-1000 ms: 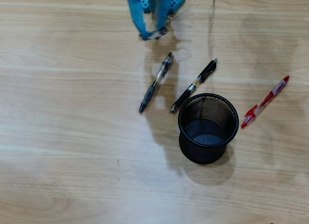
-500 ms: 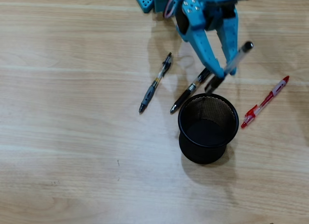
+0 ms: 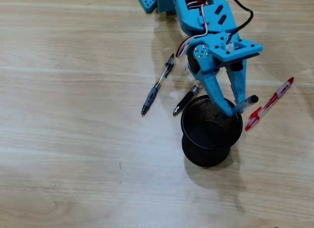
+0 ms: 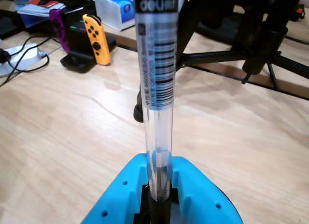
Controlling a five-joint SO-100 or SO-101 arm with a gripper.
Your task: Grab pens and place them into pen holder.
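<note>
One clear pen (image 4: 158, 113) is clamped in the blue gripper (image 3: 234, 109) over the pen holder's (image 3: 189, 139) far rim; nothing is visible inside the mesh cup. Three more lie on the table: a black-and-clear pen (image 3: 158, 84), a black pen (image 3: 186, 99) partly hidden by the arm, and a red pen (image 3: 270, 103).

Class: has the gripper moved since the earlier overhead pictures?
Yes. The gripper, clamping a clear pen, has moved down the overhead view to the pen holder's rim.
</note>
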